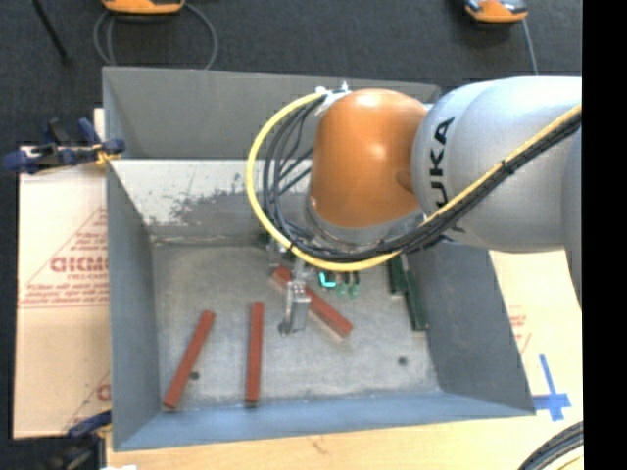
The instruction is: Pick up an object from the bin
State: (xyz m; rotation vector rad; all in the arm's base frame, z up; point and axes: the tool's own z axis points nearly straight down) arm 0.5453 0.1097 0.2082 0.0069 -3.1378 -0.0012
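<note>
In the camera view the gripper point(291, 321) hangs below the arm's orange cover near the middle of the bin point(127, 292). Its tip is low over, perhaps touching, a reddish-brown stick point(329, 318) that lies flat on the bin floor just right of centre. Whether the fingers are spread or pressed together I cannot tell, since from this angle they read as one narrow grey shape, and nothing shows between them. The stick's long axis runs diagonally from upper left, where its end shows just left of the gripper, to lower right, where its free end points toward the bin's lower right corner. It looks like a slim, straight, rigid bar, probably wood or plastic. I judge it light, stiff and not fragile, with narrow flat sides that should give a fair grip, though a smooth finish could let it swivel if pinched far from its middle. The best hold, I judge, is across the short width near mid-length, closing square to the diagonal, so that it lifts level. A slanted stick point(189, 358) and a near-vertical stick point(254, 352) of the same kind lie well apart from it in the bin's lower left. A dark green bar point(407, 297) lies along the foot of the right wall, near the diagonal stick but clear of it.
</note>
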